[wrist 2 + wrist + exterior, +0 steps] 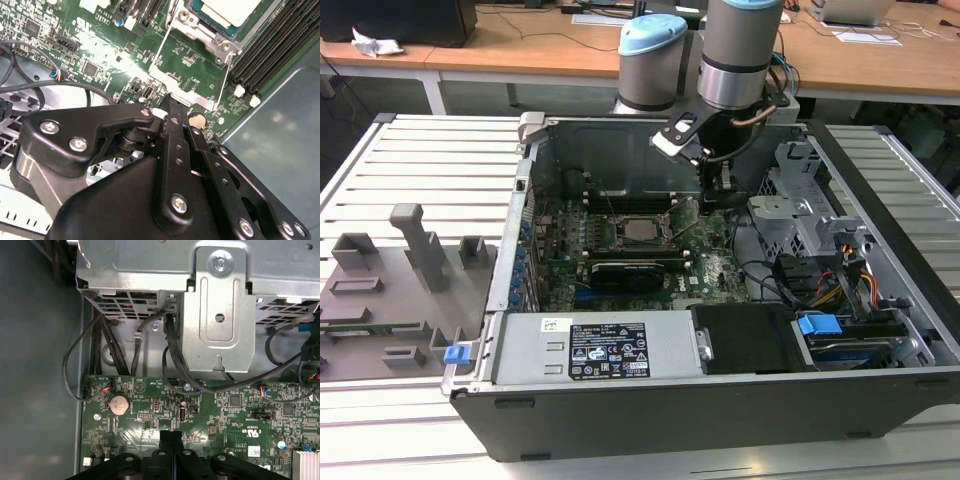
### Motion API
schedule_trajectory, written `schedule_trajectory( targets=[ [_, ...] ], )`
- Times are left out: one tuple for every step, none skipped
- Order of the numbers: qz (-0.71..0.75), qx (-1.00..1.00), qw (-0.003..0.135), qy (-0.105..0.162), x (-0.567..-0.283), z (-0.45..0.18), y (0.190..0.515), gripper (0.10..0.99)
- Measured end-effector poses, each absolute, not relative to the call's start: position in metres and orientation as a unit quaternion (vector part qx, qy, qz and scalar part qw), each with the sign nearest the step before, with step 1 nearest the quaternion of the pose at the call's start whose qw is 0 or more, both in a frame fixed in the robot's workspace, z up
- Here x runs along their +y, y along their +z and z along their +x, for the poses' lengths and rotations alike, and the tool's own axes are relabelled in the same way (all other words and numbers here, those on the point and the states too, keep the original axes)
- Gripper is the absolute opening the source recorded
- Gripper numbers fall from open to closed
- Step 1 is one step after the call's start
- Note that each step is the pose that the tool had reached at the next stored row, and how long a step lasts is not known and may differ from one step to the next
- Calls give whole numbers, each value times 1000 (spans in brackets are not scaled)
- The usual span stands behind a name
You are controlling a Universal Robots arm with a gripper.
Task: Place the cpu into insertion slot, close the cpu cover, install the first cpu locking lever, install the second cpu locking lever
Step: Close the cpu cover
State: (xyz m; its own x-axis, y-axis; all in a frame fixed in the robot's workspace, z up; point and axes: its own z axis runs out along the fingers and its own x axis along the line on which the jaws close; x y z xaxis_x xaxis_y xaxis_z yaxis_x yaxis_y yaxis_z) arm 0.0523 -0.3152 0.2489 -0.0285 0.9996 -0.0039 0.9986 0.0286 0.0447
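Note:
The cpu (pixel 642 230) lies in the insertion slot (pixel 620 233) on the green board, its silvery top (pixel 230 10) uncovered, and the cpu cover (pixel 200 35) stands open, raised toward my gripper. Thin wire locking levers (pixel 159 50) (pixel 226 75) run along two sides of the cover. In the exterior view one lever (pixel 682 220) slants up from the socket toward my gripper (pixel 724 198). The gripper (pixel 172 102) (pixel 170 436) hangs just beside the cover's tab on the exterior view's right of the socket. It is shut, and I see nothing between its fingers.
The open computer case (pixel 520 250) walls in the board. A grey drive cage (pixel 215 315) and black cables (pixel 170 355) lie close beside the gripper. A coin battery (pixel 119 404), memory slots (pixel 280 35), a long black card (pixel 635 272) and the power supply (pixel 600 345) surround the socket.

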Motion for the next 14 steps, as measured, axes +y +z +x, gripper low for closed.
schedule_trajectory(
  targets=[
    [697,717,17,15,-315,52,249,106],
    [697,717,17,15,-315,52,249,106],
    [697,717,17,15,-315,52,249,106],
    [697,717,17,15,-315,52,249,106],
    [697,717,17,15,-315,51,249,106],
    [697,717,17,15,-315,50,249,106],
    [697,717,17,15,-315,49,249,106],
    [697,717,17,15,-315,48,249,106],
    [697,717,17,15,-315,47,249,106],
    [697,717,17,15,-315,47,249,106],
    [697,717,17,15,-315,47,249,106],
    [697,717,17,15,-315,46,249,106],
    [697,717,17,15,-315,46,249,106],
    [697,717,17,15,-315,46,249,106]
  ],
)
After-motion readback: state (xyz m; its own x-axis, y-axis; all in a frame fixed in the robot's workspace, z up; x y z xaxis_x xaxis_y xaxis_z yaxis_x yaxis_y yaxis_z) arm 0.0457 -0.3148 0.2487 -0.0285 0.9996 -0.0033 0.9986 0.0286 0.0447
